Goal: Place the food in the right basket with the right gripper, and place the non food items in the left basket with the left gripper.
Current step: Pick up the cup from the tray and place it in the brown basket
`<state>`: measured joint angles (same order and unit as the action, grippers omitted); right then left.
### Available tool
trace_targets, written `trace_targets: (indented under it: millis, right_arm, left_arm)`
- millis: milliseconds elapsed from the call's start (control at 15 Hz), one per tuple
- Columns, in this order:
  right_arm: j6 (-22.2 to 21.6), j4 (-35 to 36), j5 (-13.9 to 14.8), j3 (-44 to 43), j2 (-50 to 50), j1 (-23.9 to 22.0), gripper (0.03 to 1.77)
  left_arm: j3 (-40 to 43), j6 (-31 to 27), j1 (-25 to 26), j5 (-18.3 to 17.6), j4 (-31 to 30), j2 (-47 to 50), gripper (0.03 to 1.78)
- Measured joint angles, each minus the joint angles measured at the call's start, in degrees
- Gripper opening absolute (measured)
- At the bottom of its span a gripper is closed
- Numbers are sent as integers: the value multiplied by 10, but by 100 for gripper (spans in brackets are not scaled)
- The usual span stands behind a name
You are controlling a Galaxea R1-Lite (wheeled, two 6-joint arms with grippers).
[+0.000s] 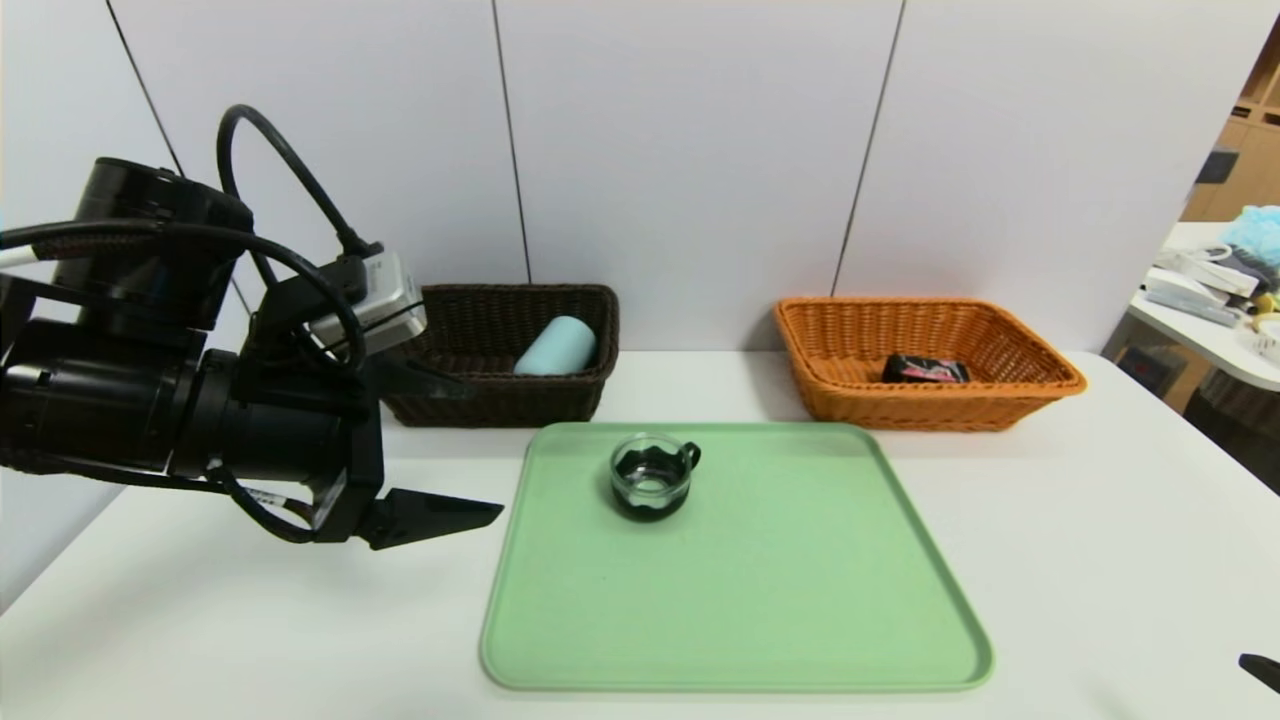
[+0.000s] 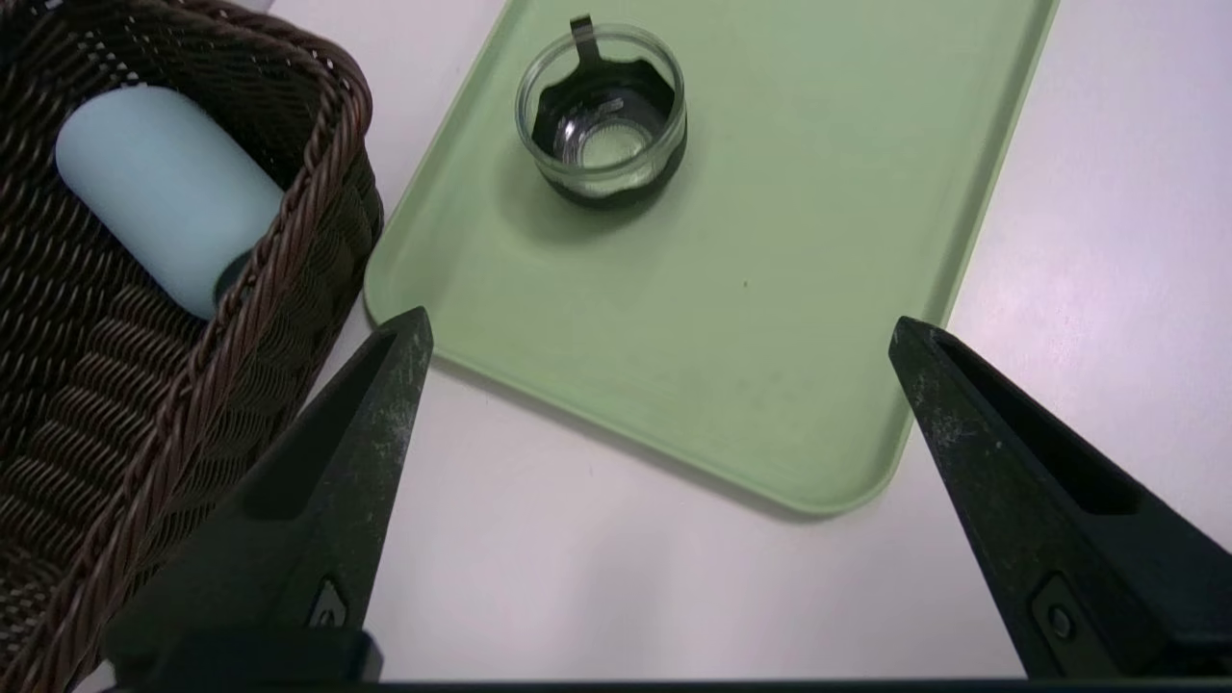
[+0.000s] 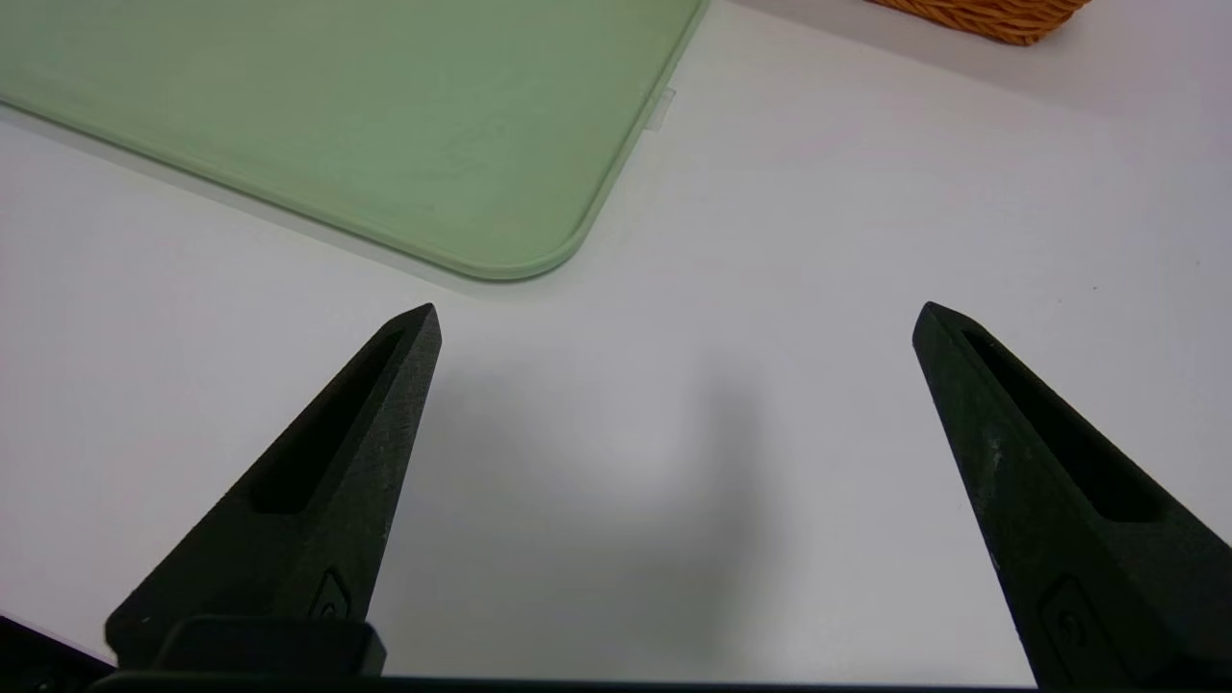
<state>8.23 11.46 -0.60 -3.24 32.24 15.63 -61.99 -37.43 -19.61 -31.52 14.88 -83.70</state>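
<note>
The food, a small black packet (image 1: 925, 369) with red-pink print, lies inside the orange right basket (image 1: 930, 408). A pale blue tumbler (image 1: 556, 347) (image 2: 164, 197) lies on its side in the dark brown left basket (image 1: 500, 402) (image 2: 115, 404). The clear glass cup (image 1: 652, 478) (image 2: 603, 115) with black base and handle stands upright on the green tray (image 1: 750, 600) (image 2: 770, 289). My left gripper (image 1: 480, 450) (image 2: 659, 322) hovers open and empty at the tray's left edge, beside the dark basket. My right gripper (image 3: 676, 311) is open over bare table near the tray's corner (image 3: 337, 115); only a tip (image 1: 1260, 670) shows in the head view.
White table with a panelled wall close behind the baskets. A side table (image 1: 1210, 300) with clutter stands off to the right. The orange basket's edge (image 3: 991, 14) shows far off in the right wrist view.
</note>
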Motion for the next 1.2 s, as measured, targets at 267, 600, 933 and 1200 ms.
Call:
trace_targets:
  millis: [267,600,933,1200]
  right_arm:
    - [0,-4,0,1,-5,0,169]
    - [-3,-17,-3,7,-18,0,169]
    - [-5,-39,-3,15,-43,0,169]
    - [-5,-44,-3,22,-61,-2,169]
  left_arm:
    - [-63,-60,0,64,133,5,169]
    - [-115,-123,-9,136,247,8,169]
    - [-133,-144,-40,132,247,-9,169]
    - [-167,-156,-52,121,248,-49,169]
